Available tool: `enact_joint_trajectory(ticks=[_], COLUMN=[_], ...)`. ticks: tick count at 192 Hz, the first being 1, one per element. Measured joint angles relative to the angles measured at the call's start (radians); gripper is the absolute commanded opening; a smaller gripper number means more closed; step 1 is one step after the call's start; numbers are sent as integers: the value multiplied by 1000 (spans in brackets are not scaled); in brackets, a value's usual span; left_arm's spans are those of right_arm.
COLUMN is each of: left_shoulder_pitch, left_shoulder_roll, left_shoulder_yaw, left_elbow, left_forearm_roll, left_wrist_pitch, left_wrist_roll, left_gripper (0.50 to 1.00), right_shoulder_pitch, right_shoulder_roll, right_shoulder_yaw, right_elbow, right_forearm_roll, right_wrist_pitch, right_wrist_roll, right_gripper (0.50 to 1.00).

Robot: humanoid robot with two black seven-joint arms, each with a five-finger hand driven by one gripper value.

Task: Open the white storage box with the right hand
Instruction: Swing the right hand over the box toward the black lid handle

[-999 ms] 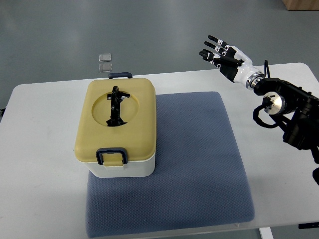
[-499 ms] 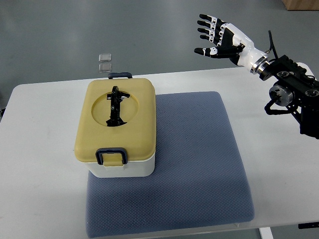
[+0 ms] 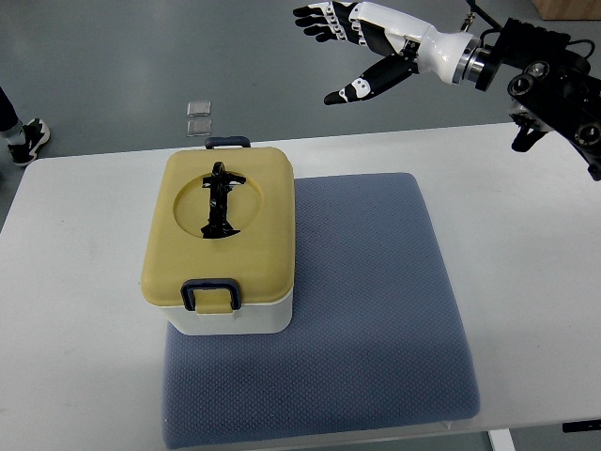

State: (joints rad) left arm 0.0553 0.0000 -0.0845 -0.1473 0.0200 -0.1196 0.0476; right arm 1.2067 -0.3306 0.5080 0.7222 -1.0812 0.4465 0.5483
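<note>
At the upper right of the frame, the white-and-black right robot hand (image 3: 362, 42) is held wide open, well apart from the closed white storage box with its yellow lid (image 3: 219, 240).

No readable text, label or number shows on anything here

The place looked like a robotics lab or a test room, not a home. A plain white table (image 3: 84, 310) with rounded corners stood on a smooth grey-green floor (image 3: 113, 56), the kind seen in industrial halls. A blue-grey mat (image 3: 376, 310) covered the middle of the table up to its near edge. Beyond the far edge, two small clear squares (image 3: 198, 117) lay on the floor. At the left edge a person's shoe (image 3: 25, 141) showed, and a cardboard box (image 3: 568, 7) stood at the top right corner.
</note>
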Motion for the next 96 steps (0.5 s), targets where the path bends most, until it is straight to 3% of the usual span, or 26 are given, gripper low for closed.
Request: enact_joint_trajectory(ticks=[96], left_shoulder_pitch=[0], left_shoulder_roll=[0], left_shoulder_yaw=[0], left_elbow=[0], left_forearm_roll=[0], left_wrist_pitch=[0], left_wrist_roll=[0], left_gripper=[1000], right_shoulder_pitch=[296], right_shoulder_roll=[4], right_shoulder_yaw=[-338], right_elbow=[135], right_forearm_roll=[-143], right_wrist_pitch=[3], right_wrist_roll=[9], right_gripper=[936])
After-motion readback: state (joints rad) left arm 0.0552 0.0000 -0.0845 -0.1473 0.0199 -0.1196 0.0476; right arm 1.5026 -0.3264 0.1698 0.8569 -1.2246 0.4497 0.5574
